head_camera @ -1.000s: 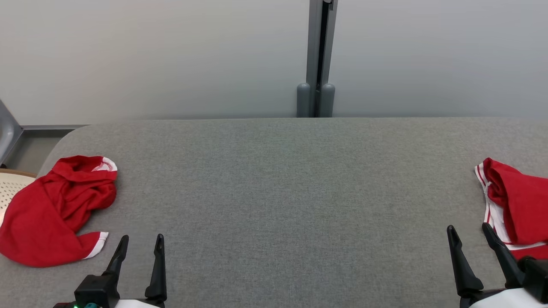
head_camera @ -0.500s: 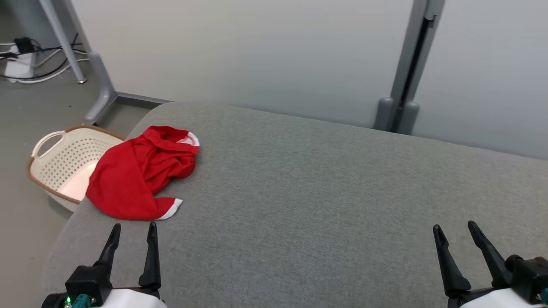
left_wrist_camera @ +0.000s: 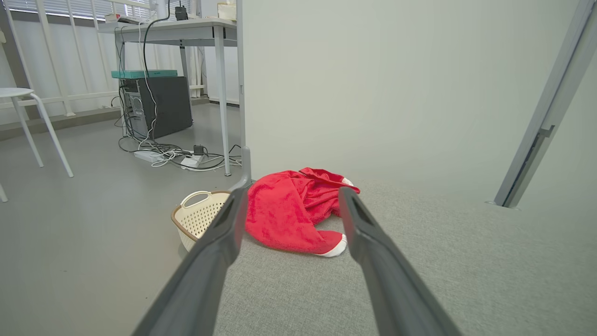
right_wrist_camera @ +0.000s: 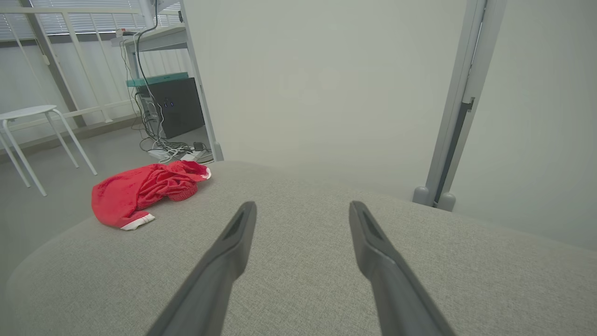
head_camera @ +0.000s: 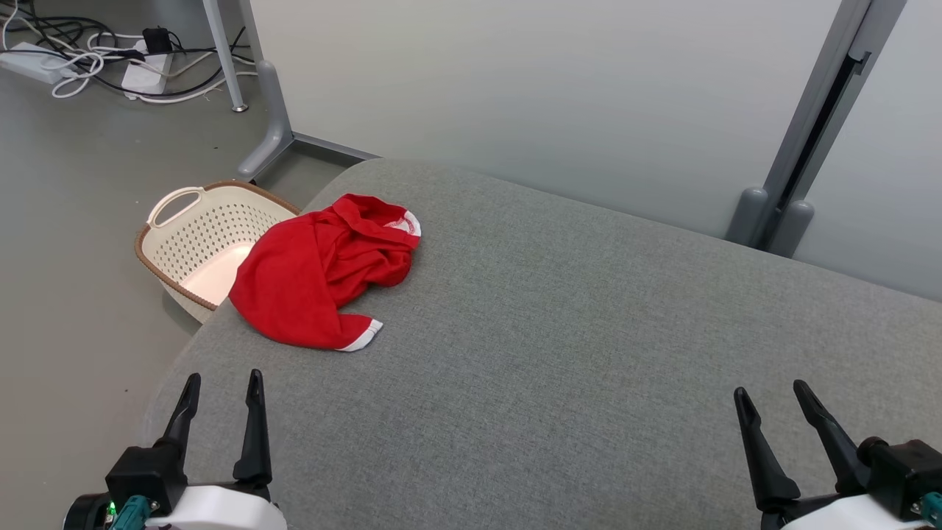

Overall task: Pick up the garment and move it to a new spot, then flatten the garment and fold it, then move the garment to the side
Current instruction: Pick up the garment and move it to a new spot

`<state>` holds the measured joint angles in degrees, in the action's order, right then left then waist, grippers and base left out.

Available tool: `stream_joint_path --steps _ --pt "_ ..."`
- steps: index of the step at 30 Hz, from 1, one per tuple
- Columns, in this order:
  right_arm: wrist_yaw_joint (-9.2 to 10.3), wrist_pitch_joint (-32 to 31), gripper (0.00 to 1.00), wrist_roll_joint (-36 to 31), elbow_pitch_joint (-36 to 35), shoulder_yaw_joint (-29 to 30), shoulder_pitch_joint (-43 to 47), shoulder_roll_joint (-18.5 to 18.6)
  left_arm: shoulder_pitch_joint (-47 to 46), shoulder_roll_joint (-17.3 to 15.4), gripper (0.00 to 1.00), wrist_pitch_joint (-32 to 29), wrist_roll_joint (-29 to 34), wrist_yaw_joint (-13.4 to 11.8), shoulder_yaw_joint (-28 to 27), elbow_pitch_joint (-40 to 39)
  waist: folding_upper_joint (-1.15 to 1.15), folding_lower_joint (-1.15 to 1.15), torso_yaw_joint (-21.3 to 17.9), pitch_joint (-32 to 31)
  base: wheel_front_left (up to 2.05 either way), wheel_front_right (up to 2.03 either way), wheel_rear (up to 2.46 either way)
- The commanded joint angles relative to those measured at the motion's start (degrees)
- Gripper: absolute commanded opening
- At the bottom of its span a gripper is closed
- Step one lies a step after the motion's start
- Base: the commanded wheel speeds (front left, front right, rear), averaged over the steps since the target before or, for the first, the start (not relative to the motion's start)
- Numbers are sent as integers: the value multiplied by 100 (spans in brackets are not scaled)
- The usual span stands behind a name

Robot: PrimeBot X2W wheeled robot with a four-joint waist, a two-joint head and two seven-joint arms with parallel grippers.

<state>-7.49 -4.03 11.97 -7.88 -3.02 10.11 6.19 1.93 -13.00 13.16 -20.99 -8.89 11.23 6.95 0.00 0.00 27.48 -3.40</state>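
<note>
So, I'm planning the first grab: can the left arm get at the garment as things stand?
Probably yes. The left gripper is open and aimed at the garment, with bare table between them and nothing lying on the garment.

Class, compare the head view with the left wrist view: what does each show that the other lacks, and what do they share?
Head view's extra: the right gripper, open over the grey table. Left wrist view's extras: a black computer tower, a white stool and a desk. Shared: the crumpled red garment, the cream basket beside the table, and the open left gripper.
</note>
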Motion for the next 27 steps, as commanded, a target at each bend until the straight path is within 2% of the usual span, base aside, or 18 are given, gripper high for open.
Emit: stream_joint_path --steps 1,9,15,22,27 --pt "0 -6 100 23 9 -21 -58 20 -157 15 100 43 -23 5 -9 52 0 0 0 26 0 0 0" --pt "0 -120 100 61 -74 -33 -127 79 -495 101 100 106 -80 75 -14 289 0 0 -156 257 0 0 0" --pt "0 -377 100 -35 -411 -29 -496 279 -1314 308 100 182 -225 245 -180 771 0 0 -477 1128 0 0 0" --pt "0 -597 100 -78 -741 -48 -1072 541 -2665 381 100 203 -378 648 -415 2132 0 0 -853 2234 0 0 0" --pt "0 -582 100 -96 -773 -36 -1326 599 -3423 334 100 207 -450 965 -474 3415 0 0 -1027 2713 0 0 0"
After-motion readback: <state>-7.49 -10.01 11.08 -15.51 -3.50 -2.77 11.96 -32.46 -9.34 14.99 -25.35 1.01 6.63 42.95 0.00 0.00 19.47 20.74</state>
